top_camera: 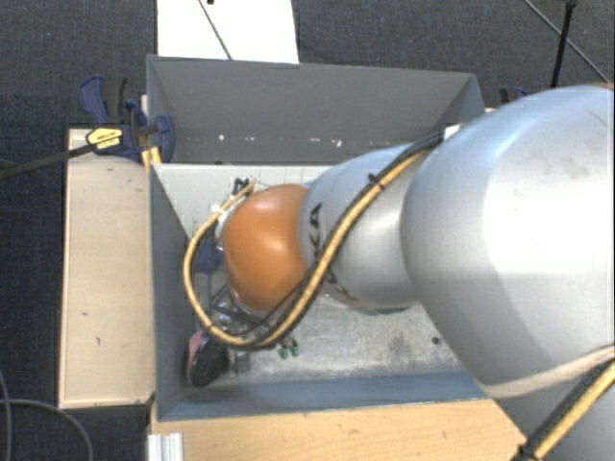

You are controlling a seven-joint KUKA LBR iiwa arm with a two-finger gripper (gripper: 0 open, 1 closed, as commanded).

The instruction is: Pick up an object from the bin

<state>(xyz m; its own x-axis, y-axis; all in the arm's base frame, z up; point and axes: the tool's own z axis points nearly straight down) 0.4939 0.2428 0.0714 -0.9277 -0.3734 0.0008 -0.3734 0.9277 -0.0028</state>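
- Light fell evenly from above, bright and soft, and the shadows were soft-edged.
- The arm (519, 248) carried a broad pale sheen along its grey top.
- The orange cover (261, 248) glowed on its upper side and darkened underneath.
- The bin (307, 104) held its deepest shadow in the near left corner.

Arm (500, 238) outstretched, wrist (264, 248) down.

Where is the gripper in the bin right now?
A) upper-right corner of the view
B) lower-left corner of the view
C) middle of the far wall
B: the gripper sits low in the bin by its lower-left corner in the view, close to a small pink-and-dark thing on the floor.
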